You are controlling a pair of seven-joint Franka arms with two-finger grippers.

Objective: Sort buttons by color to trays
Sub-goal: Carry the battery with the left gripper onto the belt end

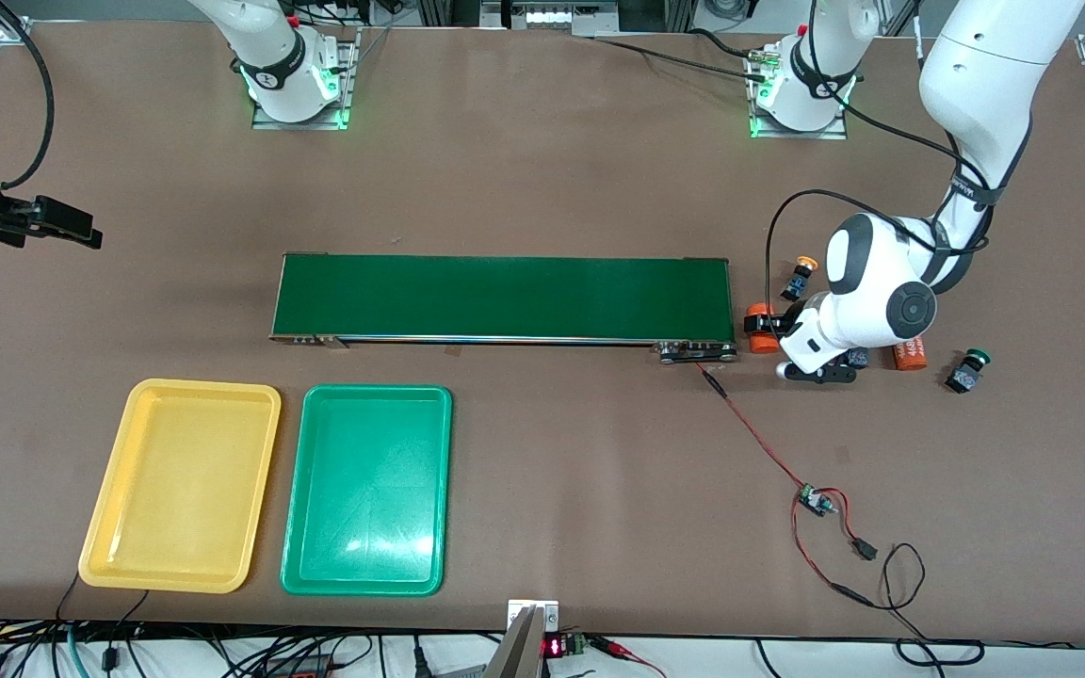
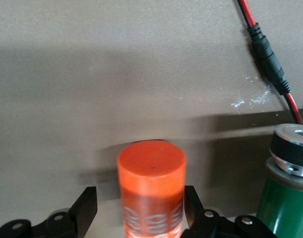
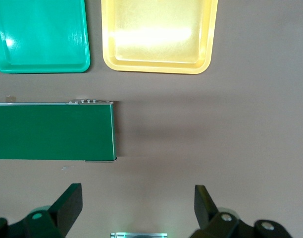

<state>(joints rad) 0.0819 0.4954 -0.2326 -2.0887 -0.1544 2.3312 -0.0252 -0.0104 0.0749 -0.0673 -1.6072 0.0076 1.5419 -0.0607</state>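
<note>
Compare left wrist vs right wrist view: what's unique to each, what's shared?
Only the left wrist view shows the orange cylinder between the open left gripper fingers, plus a red-and-black cable. Only the right wrist view shows the yellow tray, the green tray and the open right gripper over bare table. Both show the green conveyor belt, at one end each.

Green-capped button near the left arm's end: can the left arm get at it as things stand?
Probably yes. The green button lies in the open on the table, beside the left end effector, which is down at an orange cylinder, fingers apart around it, so it must leave that first.
</note>
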